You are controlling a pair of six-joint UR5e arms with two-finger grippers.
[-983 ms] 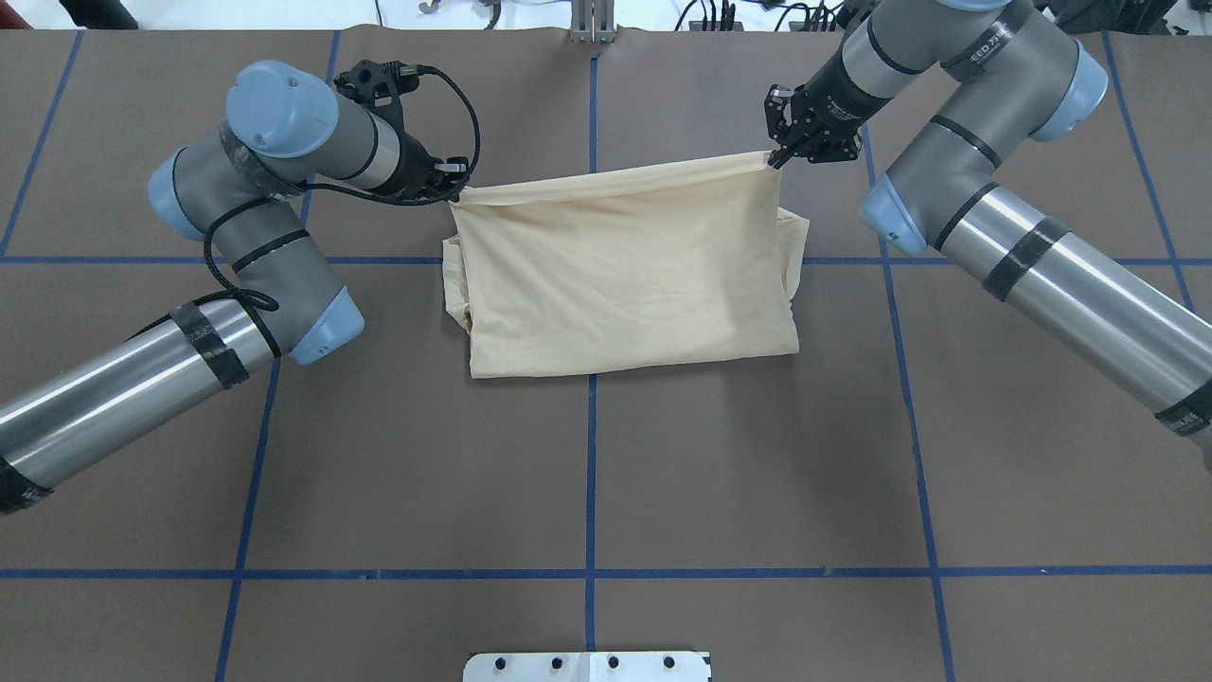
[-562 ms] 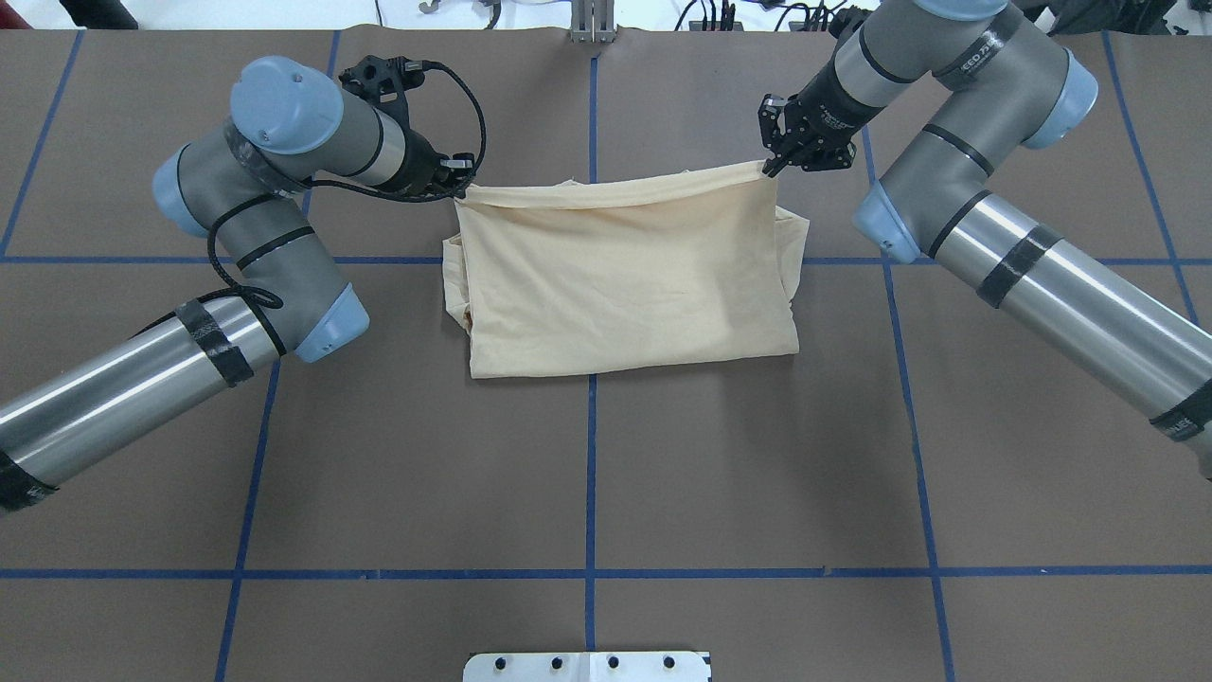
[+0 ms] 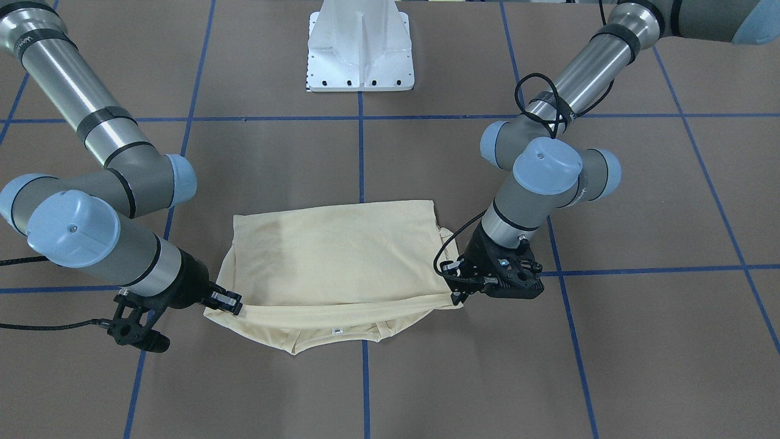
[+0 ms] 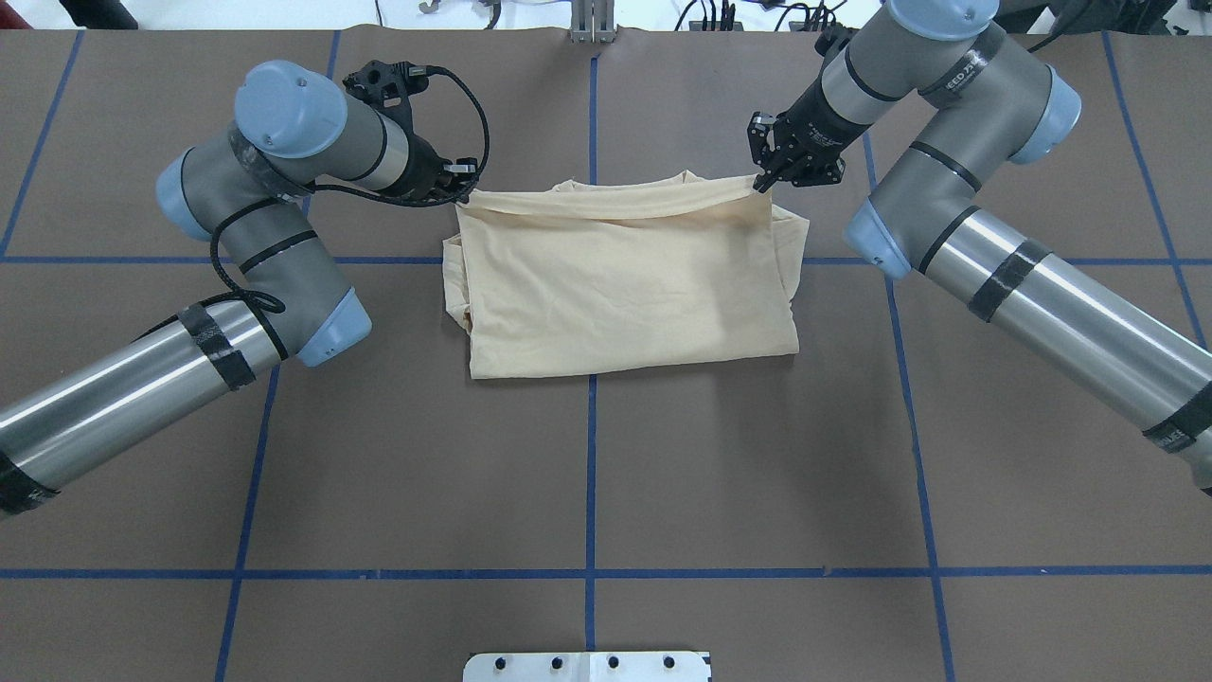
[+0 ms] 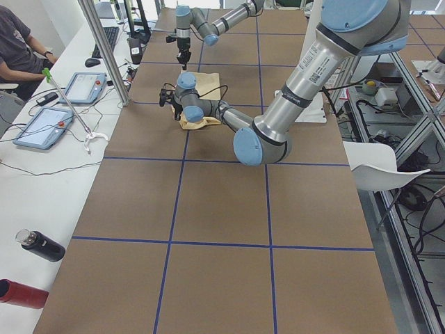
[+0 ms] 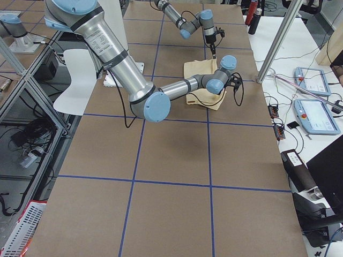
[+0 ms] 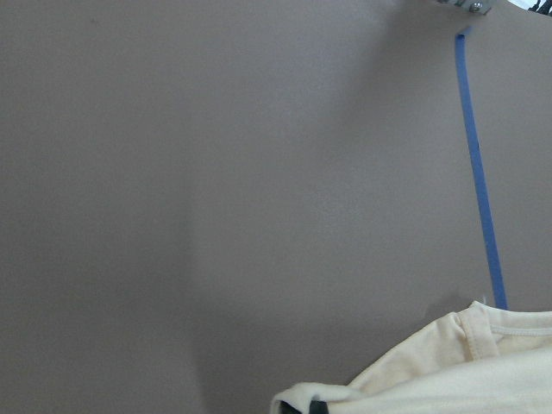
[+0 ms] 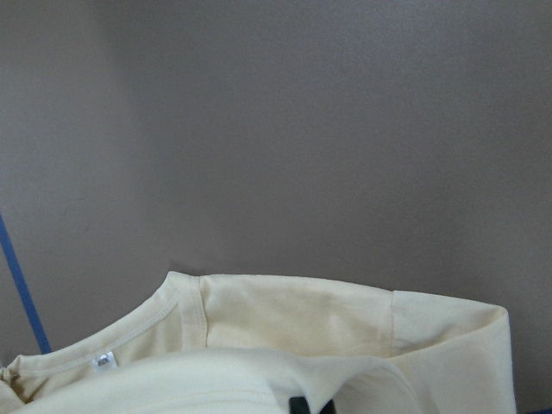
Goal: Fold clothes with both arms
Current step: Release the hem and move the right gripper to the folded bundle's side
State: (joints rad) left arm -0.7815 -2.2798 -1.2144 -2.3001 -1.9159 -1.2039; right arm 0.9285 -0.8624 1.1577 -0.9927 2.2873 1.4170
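Observation:
The cream-yellow T-shirt [image 4: 625, 284] lies folded at the table's far middle, with its print hidden. A folded-over layer covers the body. The ribbed neck [image 4: 684, 178] and the white label [image 3: 334, 330] show just past the held edge. My left gripper [image 4: 461, 195] is shut on that layer's left corner, and it also shows in the front-facing view [image 3: 456, 297]. My right gripper [image 4: 762, 181] is shut on the right corner, and it also shows in the front-facing view [image 3: 234, 303]. Both corners are low, near the table. The right wrist view shows the neck and label [image 8: 104, 361].
The white pedestal base [image 3: 361, 46] stands at the robot's side of the table. Blue tape lines [image 4: 591, 474] grid the brown table top. A metal post [image 5: 104, 49], tablets [image 5: 42, 127], a seated operator [image 5: 17, 49] and bottles [image 5: 42, 245] are along the far side.
The right gripper has come a little toward me with the held edge. The folded layer still sits over the shirt, and the neck shows past its edge.

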